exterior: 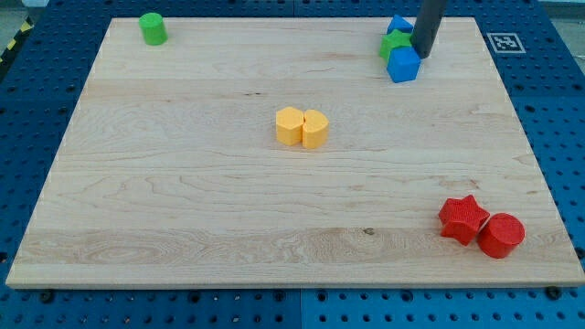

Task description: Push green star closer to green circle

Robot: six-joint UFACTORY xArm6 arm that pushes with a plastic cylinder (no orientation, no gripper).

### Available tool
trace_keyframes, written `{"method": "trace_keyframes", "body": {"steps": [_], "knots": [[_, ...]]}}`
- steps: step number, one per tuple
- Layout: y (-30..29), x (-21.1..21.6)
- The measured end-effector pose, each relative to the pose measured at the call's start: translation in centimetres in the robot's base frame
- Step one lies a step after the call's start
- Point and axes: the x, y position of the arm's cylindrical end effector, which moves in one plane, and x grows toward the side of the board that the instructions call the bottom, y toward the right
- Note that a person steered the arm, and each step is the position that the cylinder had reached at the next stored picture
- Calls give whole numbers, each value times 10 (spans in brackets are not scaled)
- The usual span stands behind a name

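The green star (394, 43) lies near the view's top right, wedged between two blue blocks: a blue block (398, 24) just above it and a blue cube (403, 65) just below it. The green circle (153, 28), a short cylinder, stands at the view's top left, far from the star. My tip (423, 55) is at the star's right side, right next to it and just above the blue cube; whether it touches is unclear. The rod rises out of the view's top.
A yellow hexagon (290, 126) and a yellow heart (314, 129) touch near the board's middle. A red star (463, 218) and a red cylinder (501, 235) sit together at the bottom right. A printed marker (504, 42) is at the top right corner.
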Motion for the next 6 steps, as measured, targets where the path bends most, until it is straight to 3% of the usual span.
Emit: {"method": "trace_keyframes", "body": {"steps": [4,6], "knots": [[-10,-15],[-43,-14]]}}
